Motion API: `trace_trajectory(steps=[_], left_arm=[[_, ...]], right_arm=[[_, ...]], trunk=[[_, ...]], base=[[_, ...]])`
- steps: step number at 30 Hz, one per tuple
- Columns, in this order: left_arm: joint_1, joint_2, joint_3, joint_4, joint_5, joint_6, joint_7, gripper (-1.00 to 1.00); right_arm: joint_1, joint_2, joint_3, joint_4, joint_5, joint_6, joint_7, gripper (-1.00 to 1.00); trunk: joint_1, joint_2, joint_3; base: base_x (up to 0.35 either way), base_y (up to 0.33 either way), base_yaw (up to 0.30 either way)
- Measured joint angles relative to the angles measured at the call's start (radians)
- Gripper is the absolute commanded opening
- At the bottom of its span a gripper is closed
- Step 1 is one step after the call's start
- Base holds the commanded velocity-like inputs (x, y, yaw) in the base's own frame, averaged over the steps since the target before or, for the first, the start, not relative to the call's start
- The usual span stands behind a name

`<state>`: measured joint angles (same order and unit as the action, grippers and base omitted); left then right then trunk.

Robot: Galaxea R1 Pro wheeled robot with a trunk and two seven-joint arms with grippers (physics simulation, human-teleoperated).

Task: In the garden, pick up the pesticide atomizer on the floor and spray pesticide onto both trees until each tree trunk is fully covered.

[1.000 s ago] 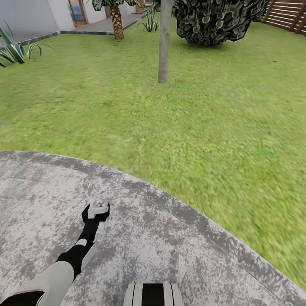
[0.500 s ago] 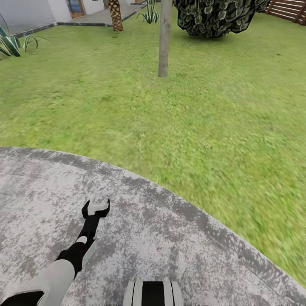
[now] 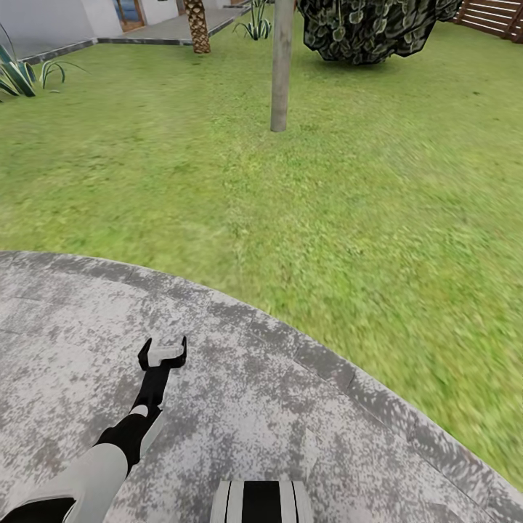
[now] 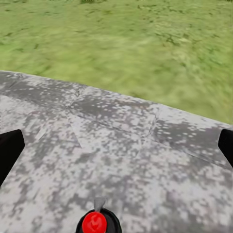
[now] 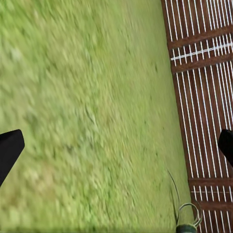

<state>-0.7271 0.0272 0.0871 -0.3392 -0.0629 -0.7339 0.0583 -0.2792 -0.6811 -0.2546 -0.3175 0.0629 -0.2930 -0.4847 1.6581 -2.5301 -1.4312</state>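
My left gripper (image 3: 164, 349) hovers low over the grey stone paving (image 3: 305, 407), fingers spread wide. The pesticide atomizer (image 4: 97, 223) sits deep between them near the palm; its red nozzle tip and black body show in the left wrist view, and a grey-white piece (image 3: 166, 357) shows between the fingers in the head view. The fingers do not press on it. A bare grey-brown tree trunk (image 3: 280, 65) rises from the lawn far ahead, its crown cut off. My right gripper (image 5: 116, 148) is open over grass beside the slat fence (image 5: 204, 97).
The curved paving edge (image 3: 319, 356) meets the green lawn (image 3: 363, 203). A dark leafy bush (image 3: 370, 29) stands behind the trunk. A palm stem (image 3: 196, 25), spiky plants (image 3: 18, 76) and the house wall lie at the far left, the wooden fence (image 3: 501, 18) at the far right.
The camera moved a little, so the whole head view shifted. The red nozzle tip that showed between the left fingers a second ago is hidden there now. The left gripper has hardly moved.
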Motion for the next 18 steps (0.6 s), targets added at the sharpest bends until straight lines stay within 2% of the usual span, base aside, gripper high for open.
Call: trace_trajectory(steps=[4,7,14,18], left_arm=[[0.000,0.000,0.000,0.001,0.000,-0.002,0.000,1.00],[0.000,0.000,0.000,0.002,0.000,-0.002,0.000,1.00],[0.000,0.000,0.000,0.000,0.000,-0.004,0.000,1.00],[0.000,-0.001,0.000,0.000,0.000,-0.020,0.000,1.00]], right_arm=[[0.000,0.000,0.000,0.000,0.000,0.000,0.000,1.00],[0.000,0.000,0.000,0.000,0.000,0.000,0.000,1.00],[0.000,0.000,0.000,0.000,0.000,0.000,0.000,1.00],[0.000,0.000,0.000,0.000,0.000,0.000,0.000,1.00]], trunk=[[0.000,0.000,0.000],[0.001,-0.001,-0.011],[0.001,-0.001,-0.012],[0.003,-0.002,-0.027]], base=[[0.000,0.000,0.000],[0.000,0.000,0.000],[0.000,0.000,0.000],[0.000,0.000,0.000]])
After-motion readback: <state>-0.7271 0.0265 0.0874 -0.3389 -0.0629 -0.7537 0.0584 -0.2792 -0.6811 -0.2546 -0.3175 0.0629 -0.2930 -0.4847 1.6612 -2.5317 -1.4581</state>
